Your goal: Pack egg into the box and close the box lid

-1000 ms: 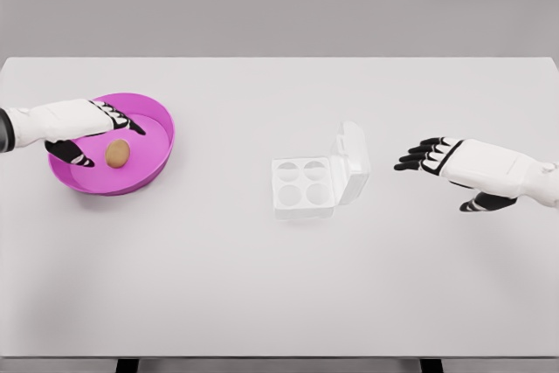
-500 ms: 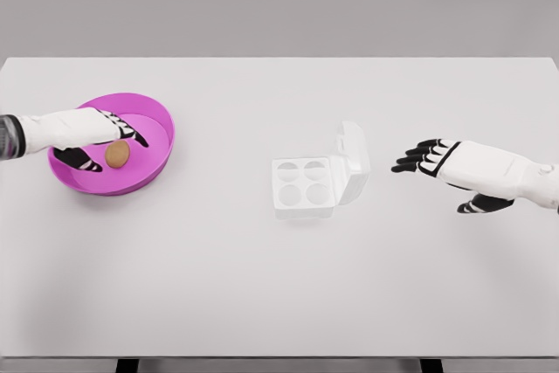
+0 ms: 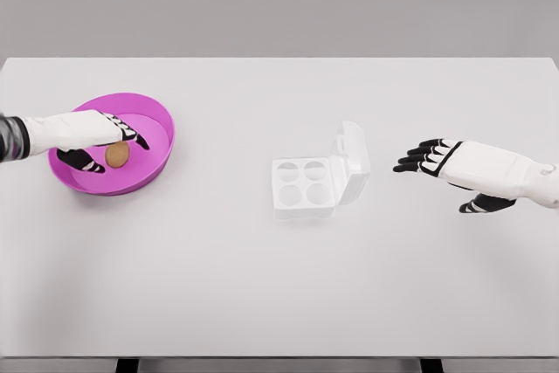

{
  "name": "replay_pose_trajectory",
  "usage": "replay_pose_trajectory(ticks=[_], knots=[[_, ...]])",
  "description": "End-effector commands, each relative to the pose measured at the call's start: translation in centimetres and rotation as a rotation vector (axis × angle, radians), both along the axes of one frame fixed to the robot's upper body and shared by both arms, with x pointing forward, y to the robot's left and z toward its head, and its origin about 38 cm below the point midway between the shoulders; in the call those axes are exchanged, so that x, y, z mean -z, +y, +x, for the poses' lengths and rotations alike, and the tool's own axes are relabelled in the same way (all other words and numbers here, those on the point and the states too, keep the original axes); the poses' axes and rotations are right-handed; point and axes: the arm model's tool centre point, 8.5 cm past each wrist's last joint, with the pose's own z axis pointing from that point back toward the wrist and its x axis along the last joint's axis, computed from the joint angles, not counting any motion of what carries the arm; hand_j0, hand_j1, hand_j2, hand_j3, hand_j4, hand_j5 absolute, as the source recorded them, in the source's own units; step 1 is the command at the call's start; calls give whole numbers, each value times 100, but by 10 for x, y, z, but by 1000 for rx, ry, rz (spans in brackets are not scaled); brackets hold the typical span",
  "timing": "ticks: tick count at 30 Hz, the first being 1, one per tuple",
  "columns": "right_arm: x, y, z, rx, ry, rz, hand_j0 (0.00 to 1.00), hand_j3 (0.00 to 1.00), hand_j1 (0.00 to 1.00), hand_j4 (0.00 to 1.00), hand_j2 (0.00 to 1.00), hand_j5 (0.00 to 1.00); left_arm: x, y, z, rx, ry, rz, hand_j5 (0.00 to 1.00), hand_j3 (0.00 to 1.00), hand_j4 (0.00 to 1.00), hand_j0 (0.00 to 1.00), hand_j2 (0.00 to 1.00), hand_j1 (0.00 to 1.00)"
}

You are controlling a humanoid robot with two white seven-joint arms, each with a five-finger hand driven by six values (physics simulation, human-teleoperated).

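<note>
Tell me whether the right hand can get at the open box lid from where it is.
Probably yes. The right hand hovers open to the right of the egg box, whose lid stands raised on that side, and only bare table lies between them.

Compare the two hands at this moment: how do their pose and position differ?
The left hand reaches into the magenta round plastic bowl, fingers closing around the small brown egg without a clear grasp; the right hand hovers open above the white table, right of the white four-cup egg box, holding nothing. Both are white with black fingers.
</note>
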Motion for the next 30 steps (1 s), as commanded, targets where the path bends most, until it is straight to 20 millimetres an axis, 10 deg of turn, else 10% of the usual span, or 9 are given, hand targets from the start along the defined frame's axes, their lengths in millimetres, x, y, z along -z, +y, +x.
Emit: replay_pose_trajectory(ticks=[1,30], knots=[[-1,0,0,2,1,4,100,100,100,100,100,100,0,-1,0,-2,0,-6,79,79,79,79,79,79],[3,0,-2,-3,16,1,100,100,100,100,100,100,4,2,0,-10,9,-2,53,53,53,53,53,53]])
